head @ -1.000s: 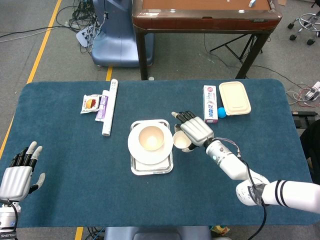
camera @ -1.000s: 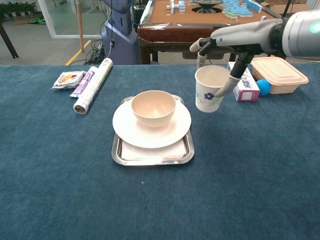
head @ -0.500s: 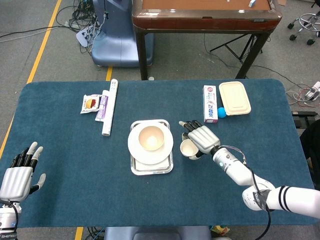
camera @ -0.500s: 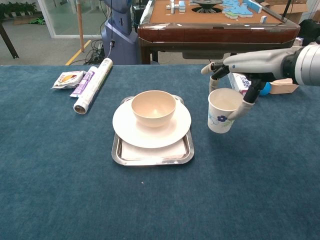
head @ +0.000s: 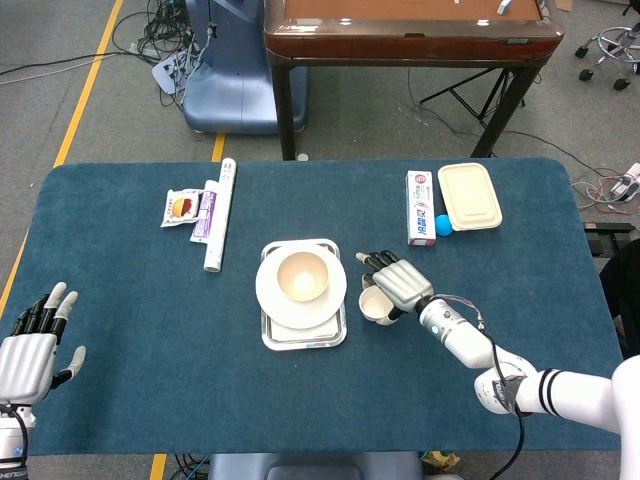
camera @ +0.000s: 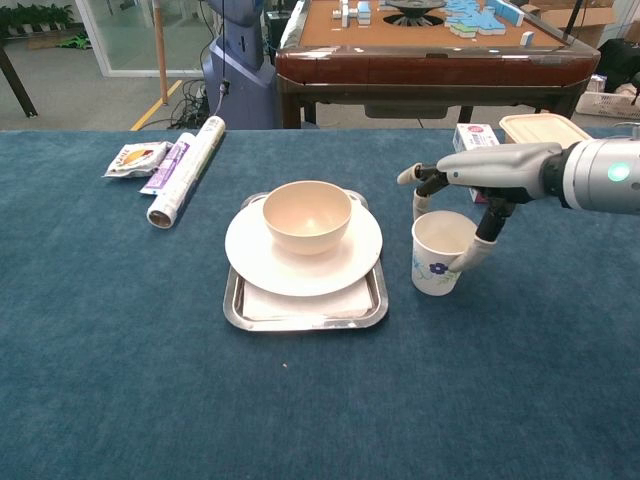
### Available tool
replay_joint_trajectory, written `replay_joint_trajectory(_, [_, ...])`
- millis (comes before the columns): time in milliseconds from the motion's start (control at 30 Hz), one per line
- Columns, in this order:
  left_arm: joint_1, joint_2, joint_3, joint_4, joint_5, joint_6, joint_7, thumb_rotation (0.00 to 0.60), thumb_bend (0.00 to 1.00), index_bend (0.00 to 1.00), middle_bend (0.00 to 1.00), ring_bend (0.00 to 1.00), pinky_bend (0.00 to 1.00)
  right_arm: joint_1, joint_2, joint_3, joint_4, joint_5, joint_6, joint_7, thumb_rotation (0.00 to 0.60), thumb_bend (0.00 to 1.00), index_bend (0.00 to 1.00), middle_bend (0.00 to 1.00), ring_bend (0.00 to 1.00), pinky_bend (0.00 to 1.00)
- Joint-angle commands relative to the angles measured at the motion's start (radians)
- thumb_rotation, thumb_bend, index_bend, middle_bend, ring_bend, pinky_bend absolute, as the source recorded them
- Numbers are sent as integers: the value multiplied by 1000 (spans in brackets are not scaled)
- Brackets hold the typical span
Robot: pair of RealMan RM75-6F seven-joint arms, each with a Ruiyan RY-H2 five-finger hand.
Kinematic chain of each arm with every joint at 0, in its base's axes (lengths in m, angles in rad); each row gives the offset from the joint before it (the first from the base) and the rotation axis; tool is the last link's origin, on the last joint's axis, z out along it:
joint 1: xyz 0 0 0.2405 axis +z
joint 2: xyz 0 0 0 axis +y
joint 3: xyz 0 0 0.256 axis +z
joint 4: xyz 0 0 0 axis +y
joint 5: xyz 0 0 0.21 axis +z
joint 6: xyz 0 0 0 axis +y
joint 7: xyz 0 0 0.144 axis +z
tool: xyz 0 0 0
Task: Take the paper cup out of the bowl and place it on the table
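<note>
Head view: blue tabletop (head: 130,300), grey floor, wooden table behind. One paper cup (head: 375,304) upright on tabletop, right hand (head: 400,285) fingers grasping it; one bowl (head: 301,276) beside fingers. Left hand (head: 28,350) released.

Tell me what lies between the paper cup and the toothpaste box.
Only bare blue table cloth separates the paper cup from the toothpaste box in the head view; the right hand holding the cup overhangs the near end of that stretch.

The right robot hand (camera: 470,185) lowered the paper cup (camera: 440,254) tableward.
</note>
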Motion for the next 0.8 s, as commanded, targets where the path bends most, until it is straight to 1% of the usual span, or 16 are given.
replay_joint_trajectory(33, [0,2,0,1,1,0,-6,600,353,0,0,0,103,-2,1,0,-2,3,-6,-10,600,207,383,32,0,0])
replay_joint_trajectory(100, [1,1,-1,2,2,1,-4,600,353,0,0,0,103,-2,9,1,-11,11,-14,-15,600,207,367,13,0,0])
replay_joint_trajectory(167, [1,1,0,2,4,2,-4,600,354,0,0,0,103,0,24,4,-27,20,-26,-17,600,206,286,1,0,0])
replay_joint_trajectory(200, [1,0,0,3,4,2,-2,600,353,0,0,0,103,1,32,5,-35,24,-31,-18,600,204,217,0,0,0])
replay_joint_trajectory(233, [1,-1,0,3,3,1,0,600,354,0,0,0,103,3,43,8,-48,27,-33,-20,600,202,169,0,0,0])
replay_joint_trajectory(333, [-1,-5,0,5,1,-3,7,600,354,0,0,0,103,4,75,14,-85,33,-29,-32,600,190,77,0,0,0])
replay_joint_trajectory(433, [-2,-6,-1,5,-1,-6,11,600,353,0,0,0,103,7,111,21,-127,49,-17,-54,600,179,9,0,0,0])
replay_joint_trajectory(567, [-2,-6,-1,4,-2,-5,13,600,353,0,0,0,103,4,161,30,-195,63,10,-78,600,176,0,0,0,0])
replay_joint_trajectory(667, [-2,-6,-2,4,-2,-4,13,600,353,0,0,0,103,-14,197,32,-249,53,53,-91,600,174,0,0,0,0])
replay_joint_trajectory(800, [-3,-6,1,4,1,-7,14,600,353,0,0,0,103,-62,232,28,-300,10,158,-119,600,178,0,0,0,0])
